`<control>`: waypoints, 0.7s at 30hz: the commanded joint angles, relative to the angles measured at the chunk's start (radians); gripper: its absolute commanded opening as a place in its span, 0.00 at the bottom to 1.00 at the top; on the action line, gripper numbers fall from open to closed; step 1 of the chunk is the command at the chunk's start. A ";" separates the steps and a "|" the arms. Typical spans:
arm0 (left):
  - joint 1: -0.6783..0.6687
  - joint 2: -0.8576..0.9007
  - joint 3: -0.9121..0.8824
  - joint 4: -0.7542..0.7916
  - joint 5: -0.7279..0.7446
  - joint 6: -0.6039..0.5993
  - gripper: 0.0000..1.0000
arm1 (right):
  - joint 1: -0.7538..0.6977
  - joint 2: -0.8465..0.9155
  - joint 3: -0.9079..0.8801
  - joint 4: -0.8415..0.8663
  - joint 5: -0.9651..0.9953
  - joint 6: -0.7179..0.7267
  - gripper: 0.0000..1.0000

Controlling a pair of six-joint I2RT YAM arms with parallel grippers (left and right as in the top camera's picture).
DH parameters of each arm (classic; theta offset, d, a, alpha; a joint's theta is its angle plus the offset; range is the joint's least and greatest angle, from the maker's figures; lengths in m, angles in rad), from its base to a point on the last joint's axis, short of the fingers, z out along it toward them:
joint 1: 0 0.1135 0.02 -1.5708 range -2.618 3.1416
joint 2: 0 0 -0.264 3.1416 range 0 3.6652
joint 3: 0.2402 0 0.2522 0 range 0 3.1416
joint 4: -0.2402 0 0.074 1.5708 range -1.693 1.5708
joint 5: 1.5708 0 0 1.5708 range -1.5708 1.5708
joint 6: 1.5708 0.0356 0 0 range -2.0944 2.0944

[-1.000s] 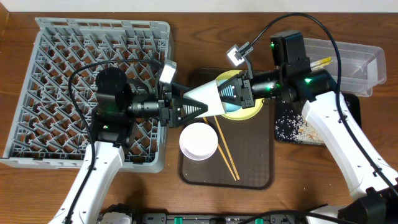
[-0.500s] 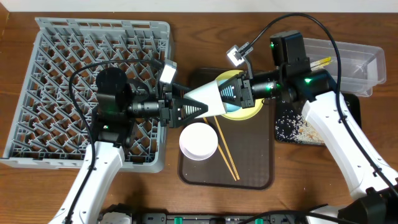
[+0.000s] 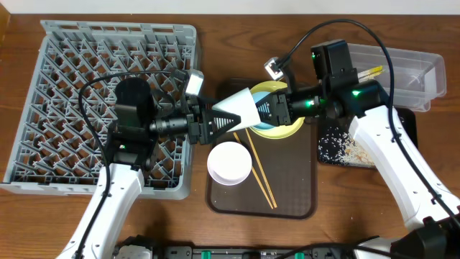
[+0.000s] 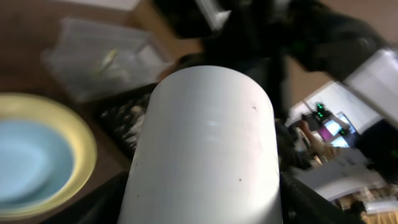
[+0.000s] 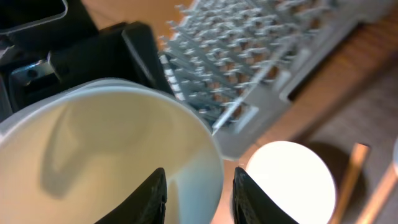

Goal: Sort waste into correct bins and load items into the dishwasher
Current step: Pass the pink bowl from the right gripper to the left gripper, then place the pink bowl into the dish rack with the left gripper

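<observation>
The small white cup (image 3: 237, 111) lies on its side in the air above the brown tray, between the two arms. My left gripper (image 3: 215, 124) is shut on the cup's body (image 4: 208, 143), one finger on each side. My right gripper (image 3: 264, 109) is open. Its fingers (image 5: 155, 196) straddle the cup's rim (image 5: 186, 124) with a gap showing, one inside the mouth and one outside. Below the cup, the light-blue bowl (image 3: 267, 130) sits in the pale-yellow plate (image 3: 291, 129). The white bowl (image 3: 229, 163) and the chopsticks (image 3: 260, 169) lie on the brown tray.
The grey dish rack (image 3: 72, 72) fills the left side, under my left arm. The brown serving tray (image 3: 287, 194) is in the middle. At the right stand the clear tub (image 3: 410, 68), holding a yellow-green wrapper (image 3: 370, 72), and the black tray (image 3: 345, 147) with crumbs.
My right gripper's jaws have opened off the cup's rim. The cup stays in my left gripper.
</observation>
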 commanded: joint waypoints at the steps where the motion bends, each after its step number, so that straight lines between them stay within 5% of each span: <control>1: -0.002 0.001 0.007 -0.128 -0.158 0.166 0.20 | -0.036 0.006 0.005 -0.017 0.142 -0.008 0.34; 17: 0.261 -0.103 0.214 -0.980 -0.905 0.347 0.15 | -0.151 -0.141 0.032 -0.405 0.876 -0.083 0.38; 19: 0.319 -0.103 0.239 -1.055 -0.996 0.348 0.15 | -0.156 -0.158 0.032 -0.449 0.909 -0.084 0.43; 21: 0.375 -0.101 0.240 -1.096 -1.069 0.349 0.15 | -0.156 -0.163 0.032 -0.475 0.912 -0.104 0.57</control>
